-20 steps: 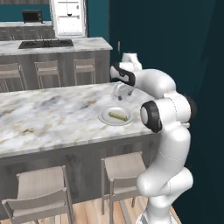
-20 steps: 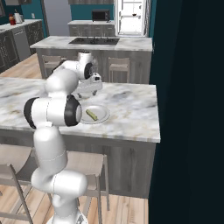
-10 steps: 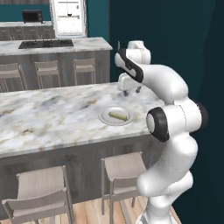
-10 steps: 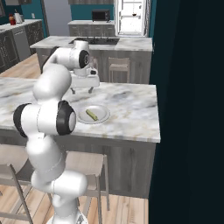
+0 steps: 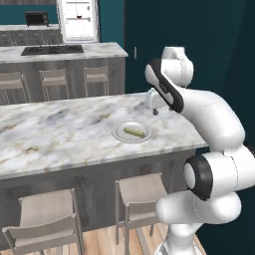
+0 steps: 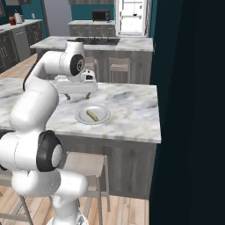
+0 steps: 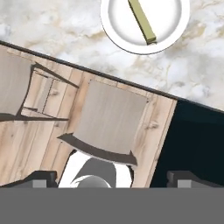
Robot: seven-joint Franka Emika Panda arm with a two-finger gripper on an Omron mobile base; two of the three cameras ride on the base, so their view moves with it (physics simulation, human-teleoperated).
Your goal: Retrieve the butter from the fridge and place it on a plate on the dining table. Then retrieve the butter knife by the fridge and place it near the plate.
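The butter (image 5: 135, 132) (image 6: 92, 115) (image 7: 142, 19), a pale olive stick, lies on the round white plate (image 5: 121, 134) (image 6: 103, 117) (image 7: 168, 30). The plate sits near the right end of the marbled dining table (image 5: 55, 134) (image 6: 132, 114) (image 7: 57, 30). My gripper (image 5: 153, 106) (image 6: 72, 94) (image 7: 113, 178) hovers high near the table's near edge, on my side of the plate, open, with nothing between its widely spread fingertips (image 7: 41, 177). Far behind stands the fridge (image 5: 78, 20) (image 6: 132, 16), its white interior showing. The butter knife is out of view.
Pale stools (image 5: 44, 221) (image 5: 142, 191) (image 6: 84, 165) (image 7: 109, 120) stand under the table's near side. A stove-topped counter (image 5: 64, 50) (image 6: 94, 42) with more stools lies beyond. A dark teal wall (image 5: 199, 45) (image 6: 189, 88) bounds the right.
The arm has folded back and its lower black-ringed joint has dropped. The hand has shifted from over the plate back to its near side. The gripper stayed open and the butter stayed on the plate.
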